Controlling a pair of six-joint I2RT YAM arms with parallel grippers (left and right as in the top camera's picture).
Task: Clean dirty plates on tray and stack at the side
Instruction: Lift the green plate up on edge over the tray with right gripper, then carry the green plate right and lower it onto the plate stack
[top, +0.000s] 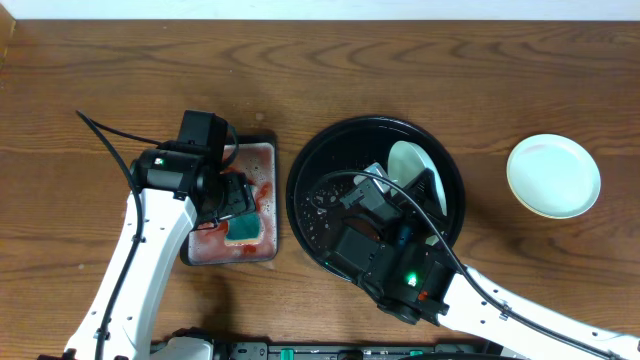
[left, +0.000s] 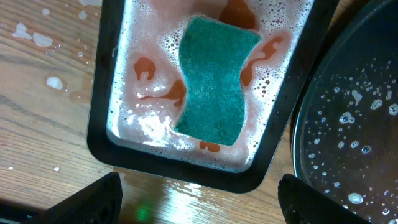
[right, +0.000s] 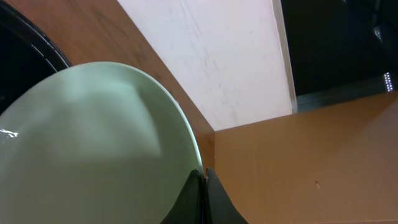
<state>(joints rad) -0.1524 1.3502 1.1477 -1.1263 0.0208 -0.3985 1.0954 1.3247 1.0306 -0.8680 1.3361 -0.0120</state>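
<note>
Right tool (right: 204, 179) on one mint plate (right: 93, 143); second plate (top: 553, 176) aside.

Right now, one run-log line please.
left pincer open, sponge in small tray | right pincer shut on mint plate over black tray | second plate on table

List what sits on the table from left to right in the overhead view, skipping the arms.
small rectangular tray holding a green sponge → round black tray with a tilted mint plate over it → pale plate alone on the bare wood
</note>
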